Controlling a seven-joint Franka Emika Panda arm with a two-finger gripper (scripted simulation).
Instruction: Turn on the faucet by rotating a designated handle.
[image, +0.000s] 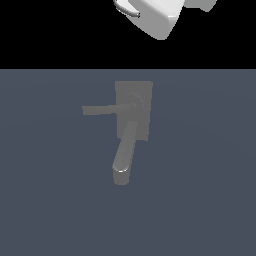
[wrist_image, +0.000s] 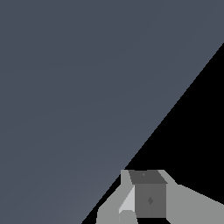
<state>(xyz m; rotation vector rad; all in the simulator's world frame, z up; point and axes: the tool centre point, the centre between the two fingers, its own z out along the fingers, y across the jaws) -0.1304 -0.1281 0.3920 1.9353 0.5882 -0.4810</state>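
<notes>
**Camera setup: one overview, one wrist cam**

The exterior view looks steeply down on the blue-grey worktop (image: 200, 200) from fairly close, with the faucet (image: 131, 125) near frame centre and only a bit of the white arm (image: 160, 17) poking in at the top edge against black. The wrist view sits right behind the tool (wrist_image: 146, 199), angled at bare worktop (wrist_image: 65, 87) with black void beyond its edge. The two views share just that surface and its edge; the faucet isn't in the wrist view.

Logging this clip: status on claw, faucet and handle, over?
Claw over bare floor, holding nothing, jaw state unclear. Matte grey faucet untouched; its thin flat grey handle points to exterior view's left. Nothing in the way.
</notes>
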